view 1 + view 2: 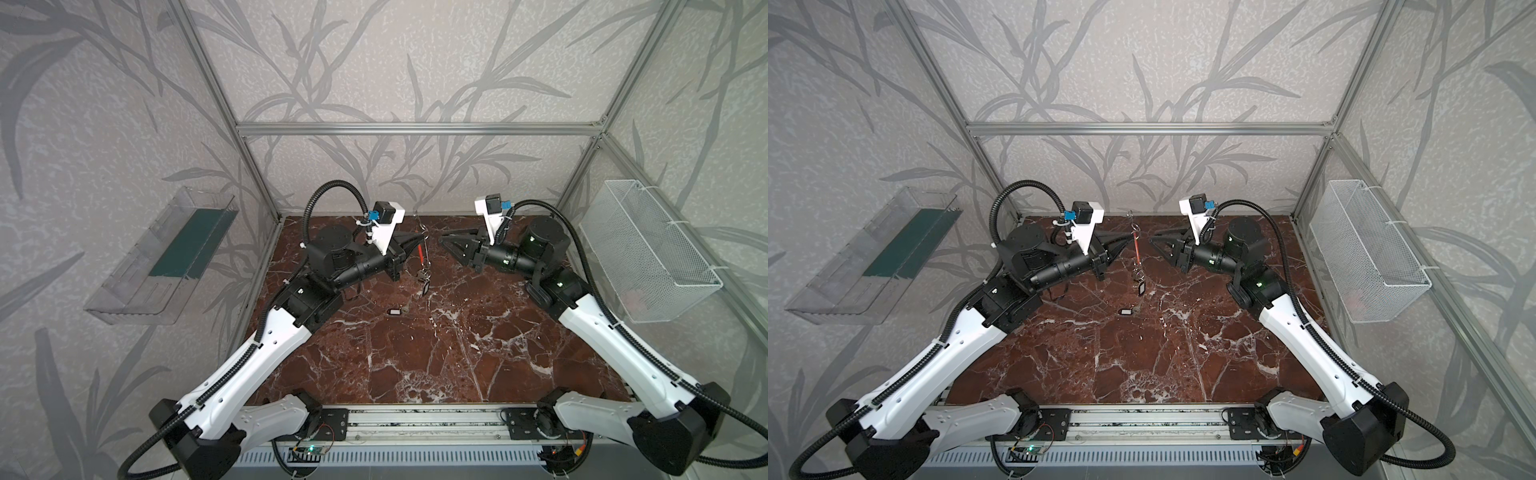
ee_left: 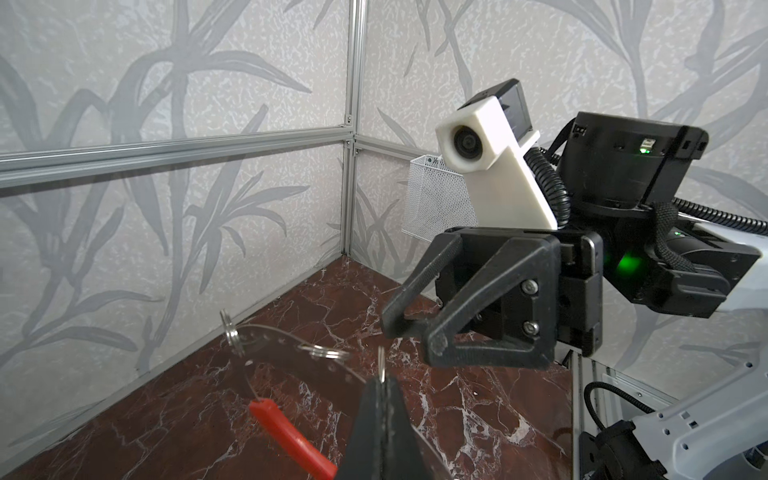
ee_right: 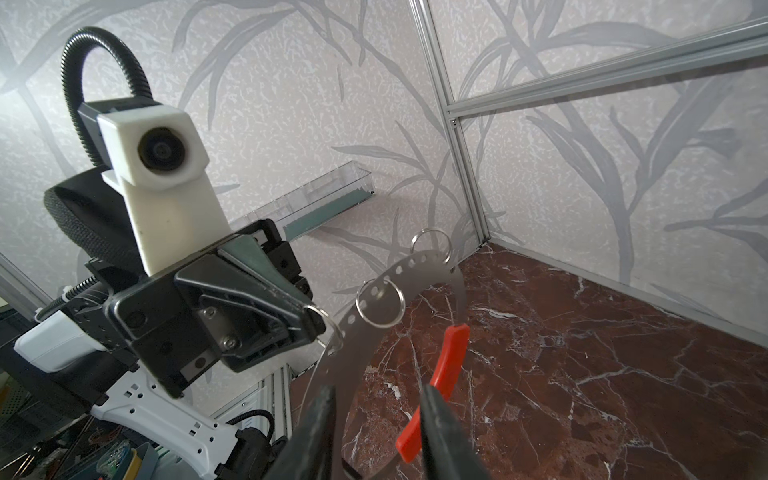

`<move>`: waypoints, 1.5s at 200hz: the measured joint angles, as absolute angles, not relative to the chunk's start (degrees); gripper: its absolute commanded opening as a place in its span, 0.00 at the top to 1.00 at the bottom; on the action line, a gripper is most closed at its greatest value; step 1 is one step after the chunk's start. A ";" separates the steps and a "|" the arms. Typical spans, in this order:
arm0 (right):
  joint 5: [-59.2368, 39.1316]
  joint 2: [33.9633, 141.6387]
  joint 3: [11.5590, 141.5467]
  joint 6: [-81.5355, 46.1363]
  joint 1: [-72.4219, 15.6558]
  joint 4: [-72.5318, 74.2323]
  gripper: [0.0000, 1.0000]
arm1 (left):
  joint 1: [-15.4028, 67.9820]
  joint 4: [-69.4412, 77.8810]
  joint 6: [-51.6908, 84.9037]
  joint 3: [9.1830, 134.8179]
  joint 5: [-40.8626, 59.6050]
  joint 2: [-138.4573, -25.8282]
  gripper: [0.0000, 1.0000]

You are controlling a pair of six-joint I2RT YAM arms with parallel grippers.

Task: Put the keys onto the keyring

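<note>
**Keyring aloft on a thin pinch, one key left below it**

The left hand (image 3: 316,322) was clamped fully shut on a split ring (image 3: 338,332) threaded through the keyring (image 3: 353,349), holding the keyring on edge in the air above the bench (image 1: 415,365). The right hand (image 2: 411,337) stood just beside the keyring, jaws partly apart and empty. A hanging key (image 1: 424,287) dangled at the keyring's lowest part, and a loose key (image 1: 392,311) lay on the bench below the keyring, towards the arm bases. That grip on bare wire looked slight: a nudge from the right hand could have swivelled or dropped the keyring and shaken the hanging key free.
</note>
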State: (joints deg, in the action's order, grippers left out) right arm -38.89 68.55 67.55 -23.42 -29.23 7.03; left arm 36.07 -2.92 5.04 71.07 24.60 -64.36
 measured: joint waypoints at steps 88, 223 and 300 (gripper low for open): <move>-38.33 68.97 69.76 -20.40 -29.69 3.31 0.63 | 36.38 -7.57 4.27 73.56 24.12 -65.95 1.00; -46.24 73.25 76.12 -15.14 -28.32 -10.79 0.62 | 35.31 -35.44 1.04 89.89 30.15 -73.52 1.00; -52.12 73.71 76.12 -16.01 -28.08 -10.52 0.69 | 33.71 -36.53 2.61 90.06 35.33 -73.84 1.00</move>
